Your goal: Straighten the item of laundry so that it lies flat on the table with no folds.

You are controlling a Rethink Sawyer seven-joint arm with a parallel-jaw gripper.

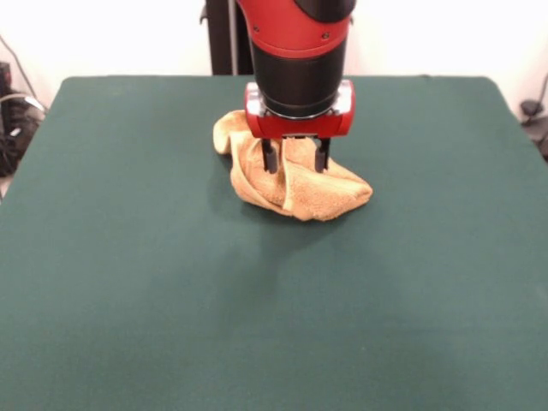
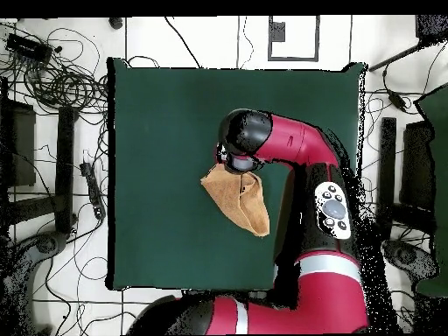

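Note:
The item of laundry, a golden yellow-orange towel, lies crumpled in a folded heap on the table, in the far middle part of the green top. My gripper hangs straight down over the heap. Its two black fingers stand apart on either side of a raised ridge of cloth, so it is open. From overhead, the towel shows as a folded wedge on the table, and the arm's wrist covers the gripper and the towel's upper end.
The red arm crosses the right part of the table in the overhead view. Cables and dark stands lie on the floor beside the table's left edge, with more gear at the right.

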